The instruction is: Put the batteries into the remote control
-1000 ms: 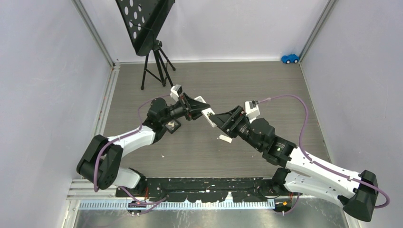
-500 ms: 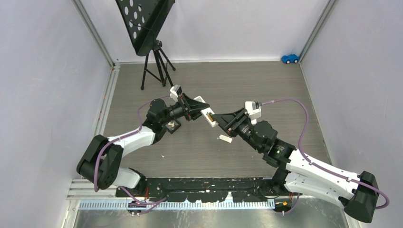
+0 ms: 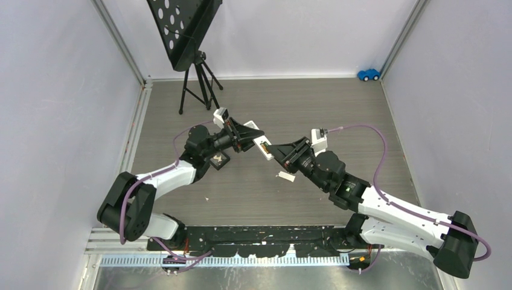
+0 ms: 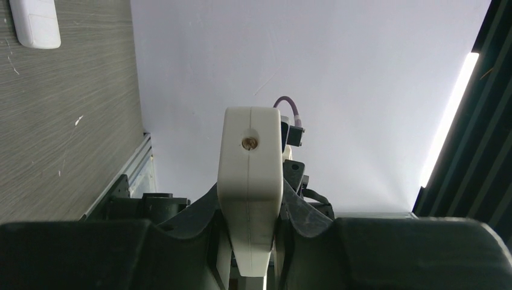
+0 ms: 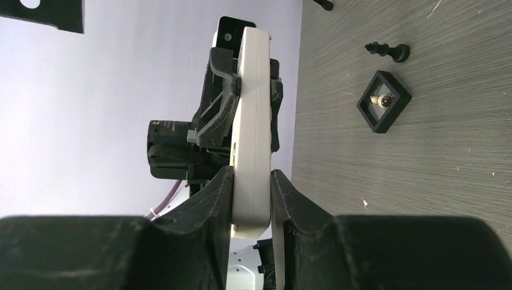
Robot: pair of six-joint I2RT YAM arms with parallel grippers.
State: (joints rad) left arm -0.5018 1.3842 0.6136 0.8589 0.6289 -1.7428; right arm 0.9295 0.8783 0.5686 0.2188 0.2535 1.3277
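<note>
The remote control [image 3: 263, 147] was suspended mid-scene above the grey wood-grain table [image 3: 302, 103]. The left gripper [image 4: 250, 208] clamped its left end and the right gripper [image 5: 251, 181] its right end. A black tray [image 5: 370, 116] on the table possibly contained a battery [image 5: 381, 101]. Pale walls [image 3: 60, 90] enclosed the table.

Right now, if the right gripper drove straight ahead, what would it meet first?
The remote: the right gripper looks clamped on its near end. Just beyond, the left gripper holds the far end, so a push would likely load that arm.
</note>
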